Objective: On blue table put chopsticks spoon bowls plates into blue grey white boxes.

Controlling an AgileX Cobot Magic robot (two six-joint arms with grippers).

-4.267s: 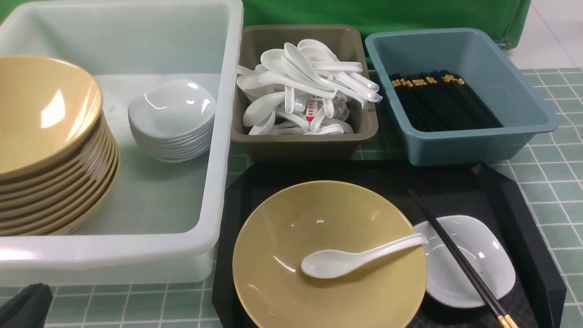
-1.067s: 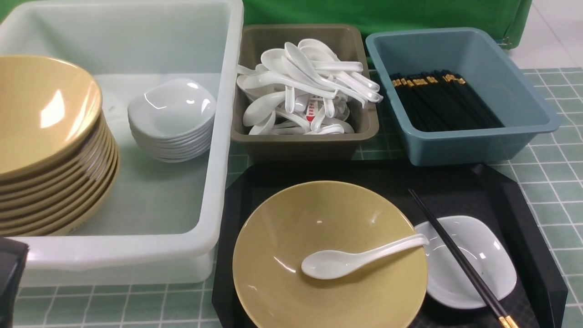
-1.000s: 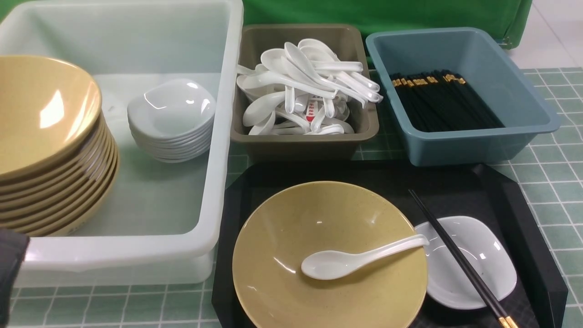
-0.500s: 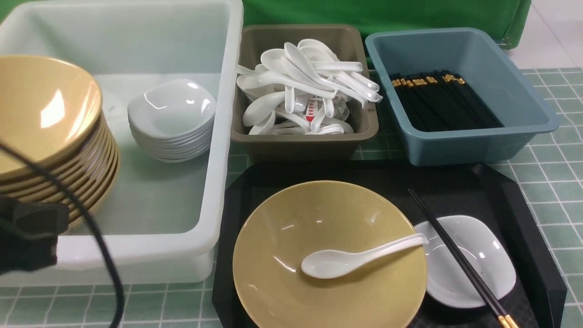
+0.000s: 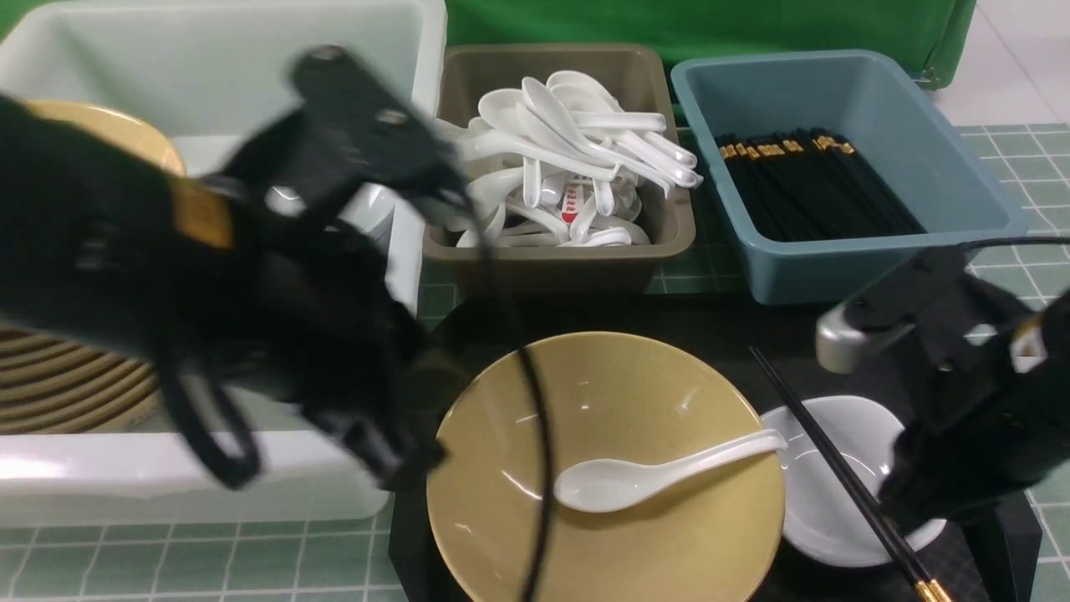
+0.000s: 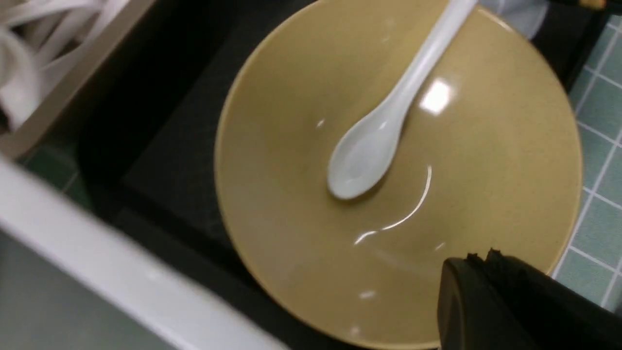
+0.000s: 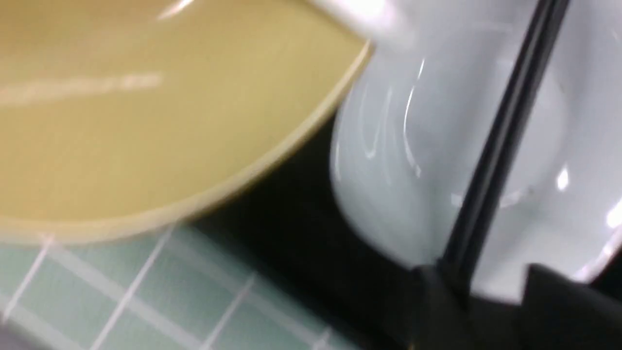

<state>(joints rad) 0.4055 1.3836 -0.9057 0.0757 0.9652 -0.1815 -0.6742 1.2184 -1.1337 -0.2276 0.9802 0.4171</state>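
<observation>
The tan bowl (image 5: 660,543) lies in the black tray (image 5: 1020,535), with a white spoon (image 5: 614,487) resting in it. The spoon's handle crosses the bowl's rim towards the white dish (image 5: 798,506), which sits just beside the bowl in the same tray. A pair of black chopsticks (image 5: 840,472) lies slantwise over the dish, the gold-banded ends towards the near side of the tray

The left gripper (image 6: 481,257) is over the near left part of the bowl, its fingers closed together with nothing between them. Its arm hides much of the white box (image 5: 251,456), where part of a stack of tan bowls (image 5: 71,389) and a bit of some small white dishes (image 5: 372,209) show

The right gripper (image 7: 478,279) is over the dish, its fingers apart, with the chopsticks running down into the gap beside one finger. The picture is blurred there, so I cannot tell whether they touch; the fingers are not closed on them

Behind the tray, the grey box (image 5: 552,272) holds a heap of white spoons (image 5: 577,138), and the blue box (image 5: 878,272), to its right, holds a row of black chopsticks with gold bands. Tray and boxes are on a green tiled table (image 5: 276,560)
</observation>
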